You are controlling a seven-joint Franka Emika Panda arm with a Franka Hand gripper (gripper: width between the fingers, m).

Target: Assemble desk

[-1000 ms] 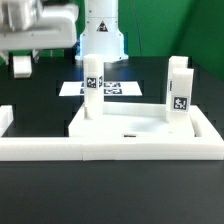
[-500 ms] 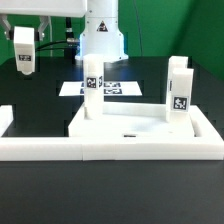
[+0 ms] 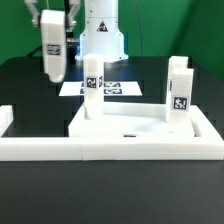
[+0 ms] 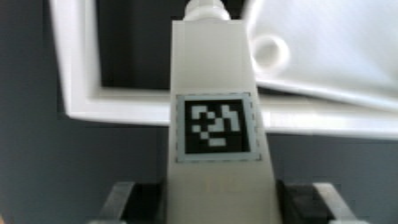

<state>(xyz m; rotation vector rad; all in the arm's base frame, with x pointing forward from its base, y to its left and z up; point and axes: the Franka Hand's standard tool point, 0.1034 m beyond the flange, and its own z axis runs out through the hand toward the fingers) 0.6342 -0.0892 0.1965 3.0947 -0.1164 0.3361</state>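
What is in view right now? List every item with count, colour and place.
Desk top: one, white, lying on the black table inside the border rail.
Mounted legs: three, white with tags, upright on the desk top, one at the exterior view's left, two at its right.
Carried leg: one, white with tag, in the air.
Border rail: one, white, low, along the front.
Marker board: one, white, flat behind the desk top.
Table: one, black.
Gripper: one, shut on the carried leg.

White arm base (image 3: 101, 30) seen at far centre, black triangular mark on front. Gripper (image 3: 52, 22) pale grey-white, dark finger pads (image 4: 125, 200).
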